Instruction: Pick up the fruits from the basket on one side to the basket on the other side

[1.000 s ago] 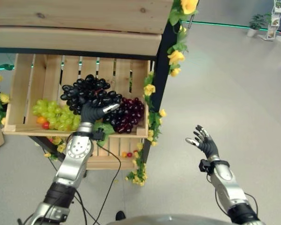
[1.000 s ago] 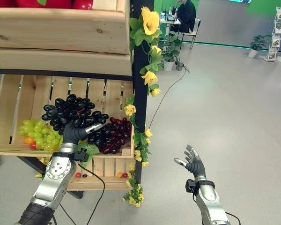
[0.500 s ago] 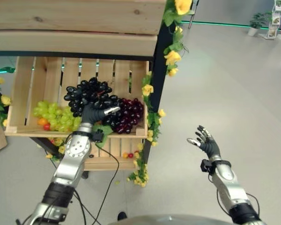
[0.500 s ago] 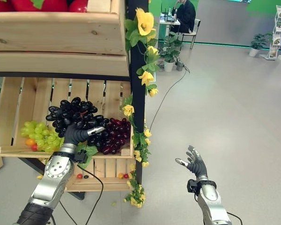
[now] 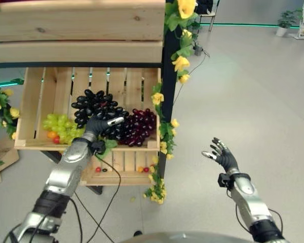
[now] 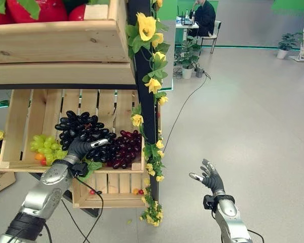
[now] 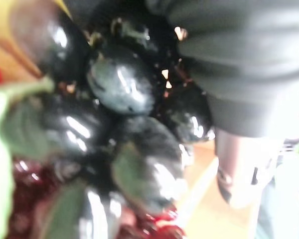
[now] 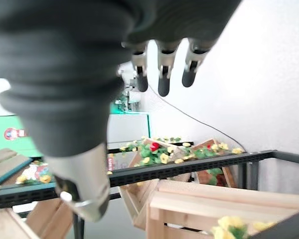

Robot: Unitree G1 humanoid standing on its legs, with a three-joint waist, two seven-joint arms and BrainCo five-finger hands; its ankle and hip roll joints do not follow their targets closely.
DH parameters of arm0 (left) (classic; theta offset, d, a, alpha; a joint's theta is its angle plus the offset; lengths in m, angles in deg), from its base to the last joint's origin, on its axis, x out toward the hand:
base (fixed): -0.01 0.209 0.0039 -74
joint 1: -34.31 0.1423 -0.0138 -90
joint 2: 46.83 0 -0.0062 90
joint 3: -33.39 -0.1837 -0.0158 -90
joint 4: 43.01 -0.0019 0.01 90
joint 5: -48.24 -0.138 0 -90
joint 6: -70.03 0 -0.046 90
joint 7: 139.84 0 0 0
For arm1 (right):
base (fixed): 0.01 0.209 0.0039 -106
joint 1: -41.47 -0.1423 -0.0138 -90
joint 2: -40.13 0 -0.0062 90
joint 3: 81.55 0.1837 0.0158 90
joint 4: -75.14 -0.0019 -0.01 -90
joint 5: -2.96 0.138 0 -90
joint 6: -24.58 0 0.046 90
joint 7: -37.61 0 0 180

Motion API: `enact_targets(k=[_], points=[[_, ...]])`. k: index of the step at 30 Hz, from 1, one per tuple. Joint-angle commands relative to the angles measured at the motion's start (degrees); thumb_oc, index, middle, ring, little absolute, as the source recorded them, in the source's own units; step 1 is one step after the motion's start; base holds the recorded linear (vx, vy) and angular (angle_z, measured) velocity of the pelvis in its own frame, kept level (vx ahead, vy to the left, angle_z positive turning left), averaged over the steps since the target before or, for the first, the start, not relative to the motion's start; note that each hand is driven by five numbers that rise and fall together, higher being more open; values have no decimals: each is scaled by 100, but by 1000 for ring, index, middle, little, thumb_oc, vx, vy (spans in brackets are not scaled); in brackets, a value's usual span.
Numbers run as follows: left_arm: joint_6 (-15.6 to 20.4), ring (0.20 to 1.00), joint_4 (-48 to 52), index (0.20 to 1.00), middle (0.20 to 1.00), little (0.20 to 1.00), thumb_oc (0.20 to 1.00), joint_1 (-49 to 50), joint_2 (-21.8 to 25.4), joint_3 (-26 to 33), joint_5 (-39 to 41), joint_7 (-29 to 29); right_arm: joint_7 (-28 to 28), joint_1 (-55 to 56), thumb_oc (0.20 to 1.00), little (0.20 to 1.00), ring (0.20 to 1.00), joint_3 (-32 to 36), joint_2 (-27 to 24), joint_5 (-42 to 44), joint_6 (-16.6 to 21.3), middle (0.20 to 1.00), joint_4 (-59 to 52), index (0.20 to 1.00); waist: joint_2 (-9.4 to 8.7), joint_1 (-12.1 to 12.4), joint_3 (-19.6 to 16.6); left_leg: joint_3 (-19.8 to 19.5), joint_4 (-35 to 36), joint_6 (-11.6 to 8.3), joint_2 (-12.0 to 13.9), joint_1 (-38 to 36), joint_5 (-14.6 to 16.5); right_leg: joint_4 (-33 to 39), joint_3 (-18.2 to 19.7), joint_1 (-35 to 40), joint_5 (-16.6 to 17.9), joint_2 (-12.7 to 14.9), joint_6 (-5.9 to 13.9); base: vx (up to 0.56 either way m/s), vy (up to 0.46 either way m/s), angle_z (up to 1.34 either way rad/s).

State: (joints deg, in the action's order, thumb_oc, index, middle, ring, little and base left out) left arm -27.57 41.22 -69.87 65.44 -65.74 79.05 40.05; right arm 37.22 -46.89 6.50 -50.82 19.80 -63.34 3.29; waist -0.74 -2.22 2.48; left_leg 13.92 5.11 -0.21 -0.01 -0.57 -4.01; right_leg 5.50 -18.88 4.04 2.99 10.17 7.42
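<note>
The robot's left hand [image 5: 98, 125] reaches into the slatted wooden crate [image 5: 35, 93] on the middle shelf of the stand, its fingers spread against the bunch of black grapes [image 5: 96, 104]. That bunch sits near the middle of the crate, touching the red grapes [image 5: 139, 125] in the right corner. In the left wrist view the dark berries press right up against the hand's cover. Green grapes [image 5: 61, 126] lie at the left of the same crate, with a small orange fruit and a red one beside them by the front board. A lower crate [image 5: 122, 164] under it holds a few small red fruits. Yellow flowers [image 6: 146, 26] with green leaves trail down the black post at the stand's right edge. The right hand [image 5: 222, 154] hangs out over the grey floor, well apart from the stand, fingers spread and holding nothing
</note>
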Motion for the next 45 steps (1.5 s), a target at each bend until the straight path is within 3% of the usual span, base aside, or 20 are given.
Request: enact_targets(k=[1, 3, 4, 10, 15, 24, 25, 26, 27, 28, 29, 30, 31, 36, 42, 45], points=[[-87, 1000, -1435, 1000, 1000, 1000, 1000, -1289, 469, -6, -96, -41, -73, -227, 1000, 1000, 1000, 105, -146, -75, 226, 1000, -453, 1000, -116, -205, 56, -328, -246, -135, -50, -404, 645, -165, -397, -62, 259, 139, 337, -29, -9, 9], [-183, 1000, -1687, 1000, 1000, 1000, 1000, -1377, 512, -89, -310, -103, -76, -225, 1000, 1000, 1000, 85, -151, -73, 231, 1000, -455, 1000, -123, -205, 63, -338, -254, -138, -49, -393, 641, -175, -400, -66, 253, 140, 337, -25, -8, 7], [-322, 1000, -1833, 1000, 1000, 1000, 1000, -1343, 623, -1, -953, -229, -134, -191, 1000, 1000, 1000, 100, -143, -69, 245, 1000, -445, 1000, -138, -188, 74, -345, -251, -139, -52, -396, 645, -172, -402, -59, 253, 144, 340, 0, 0, 0], [-359, 1000, -2084, 1000, 1000, 1000, 1000, -1314, 417, 209, -1102, -144, -178, -173, 1000, 1000, 1000, 69, -96, -63, 244, 1000, -411, 1000, -139, -174, 77, -338, -272, -141, -47, -384, 650, -188, -417, -59, 224, 133, 318, -9, -8, -3], [-455, 1000, -2013, 1000, 1000, 1000, 1000, -1029, 632, 452, -1882, -326, -304, -100, 1000, 1000, 1000, 144, -73, -53, 252, 1000, -385, 1000, -154, -154, 39, -320, -278, -144, -45, -419, 677, -171, -409, -26, 216, 122, 310, 0, 0, 0], [-110, 1000, -2230, 1000, 1000, 1000, 1000, -1691, 1246, 659, -2053, -88, -378, -29, 1000, 1000, 1000, 172, -120, 19, 309, 1000, -324, 1000, -128, -190, 63, -279, -277, -162, -9, -456, 695, -194, -396, -14, 183, 76, 310, 7, -4, -6], [54, 1000, -2194, 1000, 1000, 1000, 1000, -1925, 1419, 569, -2604, 38, -362, -28, 1000, 1000, 1000, 146, -135, 7, 361, 1000, -288, 1000, -134, -198, 67, -281, -275, -170, -3, -455, 692, -199, -392, -21, 174, 65, 309, 0, 0, 0], [58, 1000, -2204, 1000, 1000, 1000, 1000, -1947, 1421, 556, -2609, 38, -362, -36, 1000, 1000, 1000, 153, -128, 6, 363, 1000, -284, 1000, -147, -197, 64, -282, -278, -165, -14, -431, 670, -197, -395, -40, 188, 77, 305, 0, 0, 0], [105, 1000, -2069, 1000, 1000, 1000, 1000, -2077, 1563, 466, -3375, 262, -361, -33, 1000, 1000, 1000, 141, -153, -18, 442, 1000, -274, 1000, -149, -199, 76, -289, -274, -178, 6, -447, 691, -202, -392, -31, 166, 62, 312, 0, 0, 0], [94, 1000, -1919, 1000, 1000, 1000, 1000, -2094, 1791, 405, -5155, 575, -369, 5, 1000, 1000, 1000, 129, -190, -59, 592, 1000, -315, 1000, -184, -206, 86, -284, -270, -187, 8, -467, 710, -199, -375, -29, 148, 55, 315, 0, 0, 0], [88, 1000, -1907, 1000, 1000, 1000, 1000, -2086, 1783, 418, -5176, 571, -369, 2, 1000, 1000, 1000, 130, -191, -60, 595, 1000, -314, 1000, -191, -211, 75, -284, -272, -180, -5, -438, 682, -196, -377, -54, 167, 69, 311, 0, 0, 0], [6, 1000, -1843, 1000, 1000, 1000, 1000, -2095, 1955, 197, -6778, 682, -353, 25, 1000, 1000, 1000, 44, -296, -83, 733, 1000, -347, 1000, -222, -243, 84, -259, -271, -191, 7, -461, 704, -193, -350, -55, 151, 57, 312, 0, 0, 0], [26, 1000, -1761, 1000, 1000, 1000, 1000, -2154, 2129, 60, -7404, 600, -346, 50, 1000, 1000, 1000, -2, -382, -38, 737, 1000, -355, 1000, -195, -249, 75, -237, -260, -201, 19, -500, 738, -191, -334, -33, 129, 43, 325, 0, 0, 0], [574, 1000, -1381, 1000, 1000, 1000, 1000, -2237, 2902, -305, -7811, 370, -423, 149, 1000, 1000, 1000, -65, -474, 177, 839, 1000, -420, 1000, -179, -229, 59, -211, -253, -201, 24, -528, 744, -182, -328, -8, 136, 49, 341, 7, 1, 0], [775, 1000, -1260, 1000, 1000, 1000, 1000, -2377, 3224, -715, -8474, 408, -462, 186, 1000, 1000, 1000, -116, -499, 221, 915, 1000, -412, 1000, -184, -242, 52, -200, -229, -208, 35, -562, 746, -170, -313, -4, 133, 33, 345, 5, 0, 0], [1159, 1000, -1076, 1000, 1000, 1000, 1000, -2444, 3558, -1082, -8490, 291, -450, 213, 1000, 1000, 1000, -116, -517, 258, 988, 1000, -395, 1000, -157, -243, 48, -191, -210, -212, 24, -569, 737, -154, -308, -5, 149, 34, 360, 0, 0, 0]])
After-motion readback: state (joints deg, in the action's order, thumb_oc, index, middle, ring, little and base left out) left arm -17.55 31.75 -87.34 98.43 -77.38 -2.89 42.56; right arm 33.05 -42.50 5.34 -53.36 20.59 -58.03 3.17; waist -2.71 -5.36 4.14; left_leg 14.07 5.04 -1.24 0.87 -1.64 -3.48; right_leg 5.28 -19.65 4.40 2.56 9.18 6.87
